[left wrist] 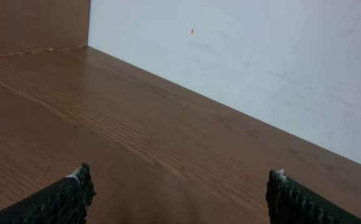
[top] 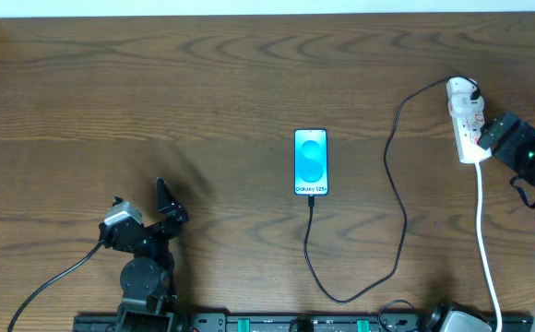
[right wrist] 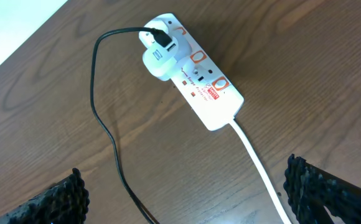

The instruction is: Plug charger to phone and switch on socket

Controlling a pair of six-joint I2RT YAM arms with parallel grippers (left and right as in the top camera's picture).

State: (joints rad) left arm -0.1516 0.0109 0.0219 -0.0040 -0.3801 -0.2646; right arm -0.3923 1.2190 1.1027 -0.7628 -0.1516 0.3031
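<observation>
a: first, the phone point(top: 311, 162)?
b: lying flat on the brown wooden table point(top: 203, 83), screen up, lit blue-cyan with dark lettering near its near end.
a: and the charger point(right wrist: 93, 81)?
b: thin and black. leaving the phone's near short edge, looping toward the robot's side, then climbing past the right of the phone and ending in a white adapter point(right wrist: 159, 55). touching the phone's edge at the tip; too small to tell whether fully seated.
a: the socket point(right wrist: 205, 84)?
b: well to the right of the phone and a little farther back. white, with red markings along the top. carrying the adapter at the end farthest from the robot. trailing a thick white cord point(right wrist: 255, 155) from the other end, back toward the robot's side, still right of the phone. impossible to read as switched on or off.
a: right gripper point(right wrist: 183, 171)?
b: just beyond the socket, on the side away from the phone. spread wide at the fingers point(right wrist: 62, 199), nothing between them.
a: left gripper point(left wrist: 180, 180)?
b: well to the left of the phone and nearer the robot. parted wide too, gripping nothing, facing bare wood and a pale wall point(left wrist: 261, 62).
</observation>
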